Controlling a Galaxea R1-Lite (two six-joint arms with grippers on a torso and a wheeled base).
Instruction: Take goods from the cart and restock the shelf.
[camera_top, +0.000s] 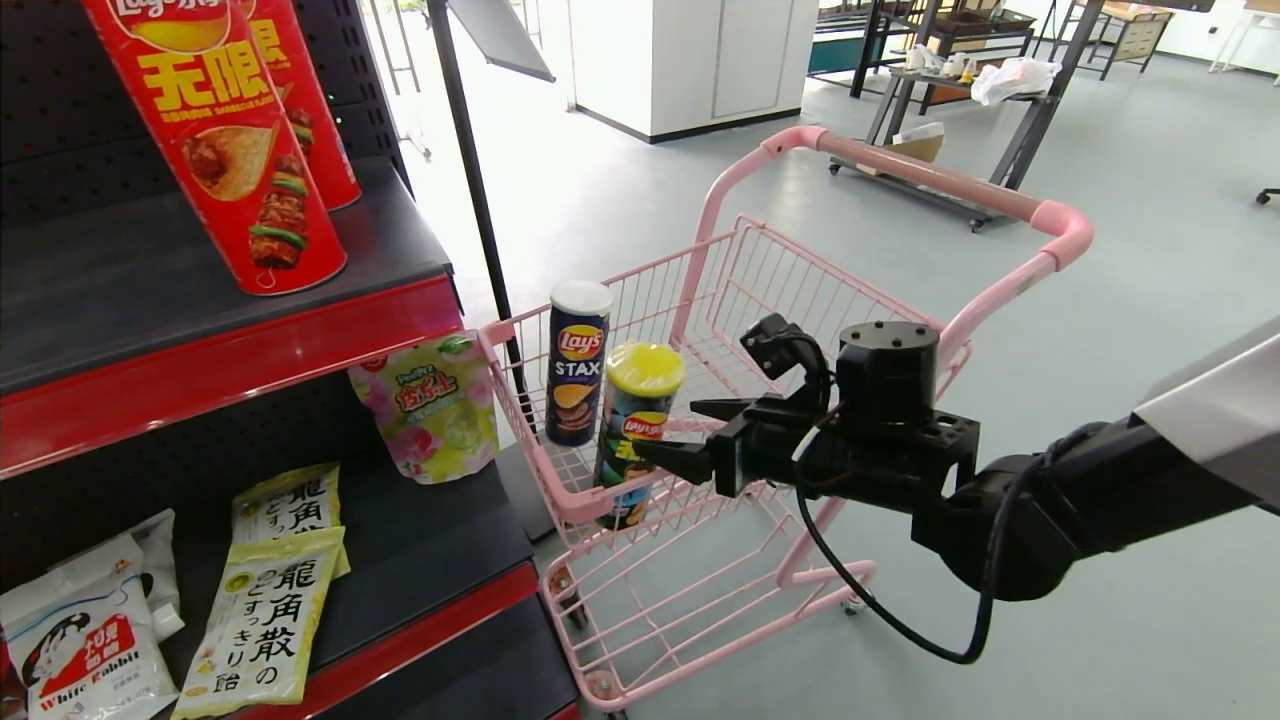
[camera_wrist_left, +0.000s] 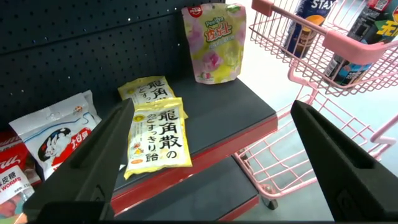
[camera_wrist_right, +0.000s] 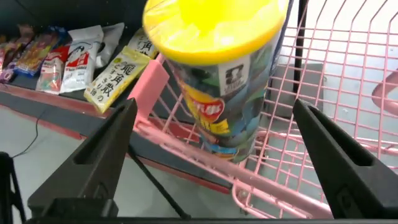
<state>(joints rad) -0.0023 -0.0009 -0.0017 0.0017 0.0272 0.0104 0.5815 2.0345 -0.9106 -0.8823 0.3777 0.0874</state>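
Right gripper (camera_top: 668, 430) open at the yellow-lidded can (camera_top: 640, 385)
My arm reached level, jaws spread before the glossy round can standing in the pink wire cart (camera_top: 740, 270); my left gripper (camera_wrist_left: 211, 155) hung open by the black shelf (camera_wrist_left: 249, 106).

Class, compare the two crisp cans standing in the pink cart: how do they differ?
The dark-blue can has a white lid; the black-and-green can has a yellow lid. The blue can stands free; the yellow-lidded can sits just ahead of the fingers of the open right gripper. Both are upright cylinders in the pink wire cart.
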